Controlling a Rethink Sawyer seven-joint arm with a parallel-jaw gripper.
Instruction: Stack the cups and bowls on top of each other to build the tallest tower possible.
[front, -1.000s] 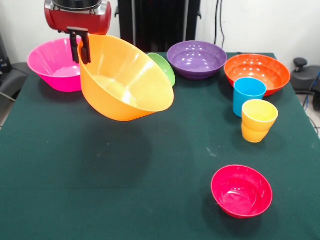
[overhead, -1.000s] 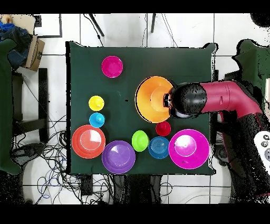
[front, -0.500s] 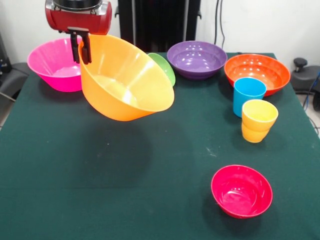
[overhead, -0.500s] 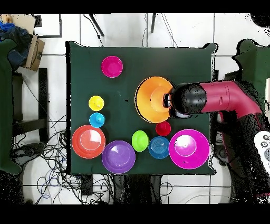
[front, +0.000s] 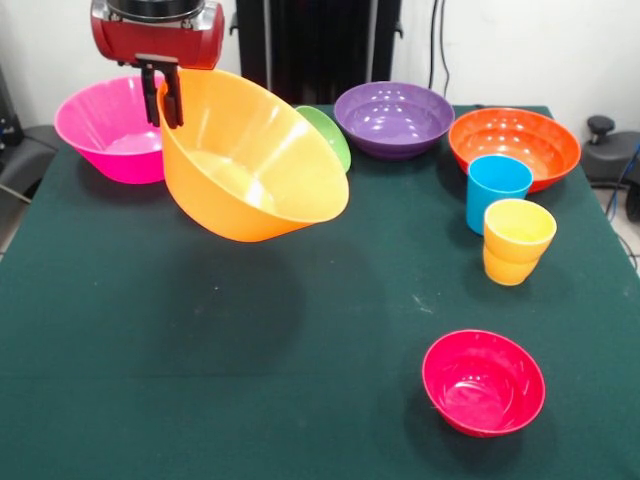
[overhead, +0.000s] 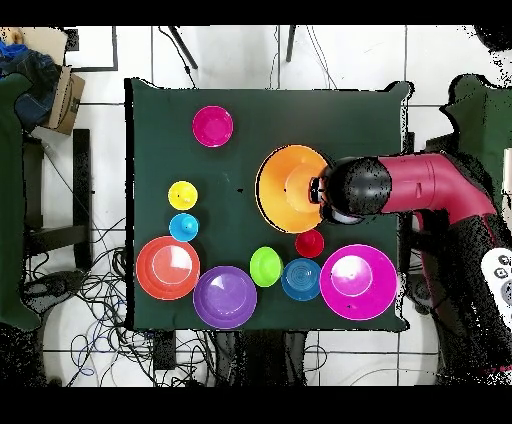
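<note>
The red and black arm's gripper (front: 162, 95) is clamped on the rim of the large glossy yellow-orange plastic bowl (front: 250, 160), one black finger (front: 149, 97) outside the wall and the other inside. The bowl hangs in the air, tilted, its mouth turned up and toward the camera, its shadow lying on the green cloth-covered table (front: 200, 380) below. From overhead the same bowl (overhead: 290, 188) sits near the table's middle, with the arm reaching in from the right.

The large glossy pink plastic bowl (front: 108, 128) stands upright on the table behind the gripper, at the far left in the front view. A small green plastic bowl (front: 330, 135) shows partly behind the lifted bowl's rim. Next along the far edge stand the medium purple plastic bowl (front: 394, 118) and the medium orange plastic bowl (front: 514, 146), near each other. Just in front of the orange one stands the smooth sky-blue plastic tumbler (front: 496, 190), and just beside that the yellow waisted plastic tumbler (front: 517, 240), both upright. The small crimson-pink plastic bowl (front: 483, 382) sits alone, well apart, near the front edge.

Only the overhead view shows the small blue plastic bowl (overhead: 300, 280), between the green and pink bowls, and the red plastic tumbler (overhead: 309, 243) just beside it
</note>
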